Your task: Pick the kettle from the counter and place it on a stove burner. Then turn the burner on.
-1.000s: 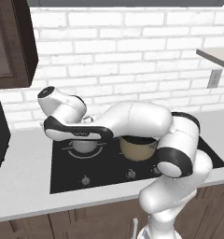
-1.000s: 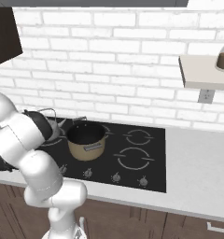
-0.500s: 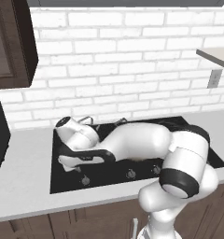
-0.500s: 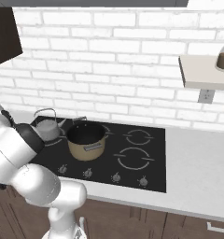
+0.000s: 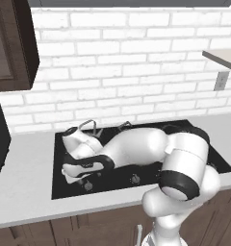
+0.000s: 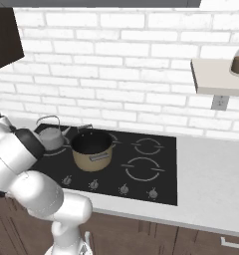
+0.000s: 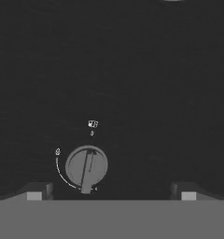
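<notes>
Black glass of the cooktop point(image 7: 132, 70) was seen beneath the gripper point(image 7: 111, 191), whose two finger tips point(image 7: 37, 191) were spread wide apart and held nothing. Between them, nearer one tip and untouched, a round grey knob point(image 7: 87, 167) was seen, its raised bar running roughly up and down the hand view, with a thin white arc point(image 7: 60, 175) marked beside it. In the left base view the hand point(image 5: 81, 161) was lowered over the front left of the cooktop, close above the knob row point(image 5: 134, 179). In the right base view the kettle point(image 6: 51, 137) was shown upright on the back left stove burner point(image 6: 59, 151), its wire handle arched overhead and its spout pointed toward the tan pot point(image 6: 93, 149) just beside it. The pale counter point(image 6: 211, 179) was seen to the right of the glass.
</notes>
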